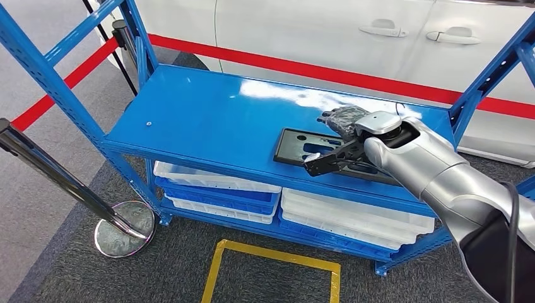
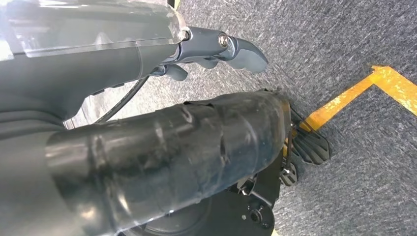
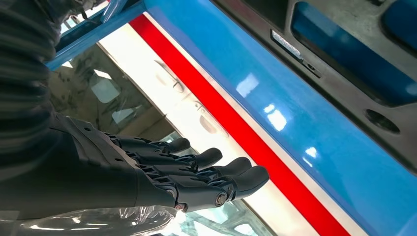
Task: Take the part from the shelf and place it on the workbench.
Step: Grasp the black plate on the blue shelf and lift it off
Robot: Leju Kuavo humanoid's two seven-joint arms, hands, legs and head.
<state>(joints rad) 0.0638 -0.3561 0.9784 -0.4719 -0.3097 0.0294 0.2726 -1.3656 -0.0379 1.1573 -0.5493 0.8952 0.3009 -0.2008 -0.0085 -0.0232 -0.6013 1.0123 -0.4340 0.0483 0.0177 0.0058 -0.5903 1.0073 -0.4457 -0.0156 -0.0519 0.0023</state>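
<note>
1 black plastic part (image 1: 303,146), flat on blue shelf (image 1: 208,113) top, right front | right hand (image 1: 344,117) above part's far edge, fingers (image 3: 216,167) straight, apart, holding nothing | left hand (image 2: 216,49) hanging, loosely curled, empty | 4 white trays (image 1: 214,180) below | 2 stanchions (image 1: 123,227) left

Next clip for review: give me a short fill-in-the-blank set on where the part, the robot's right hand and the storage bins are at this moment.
1. The black part lies on the shelf's ____ level.
2. The right hand, fingers stretched out and holding nothing, is over the ____ shelf top.
3. The white bins sit ____ that shelf top.
4. Behind the shelf runs a ____ stripe along the white car.

Missing words: top; blue; below; red
</note>
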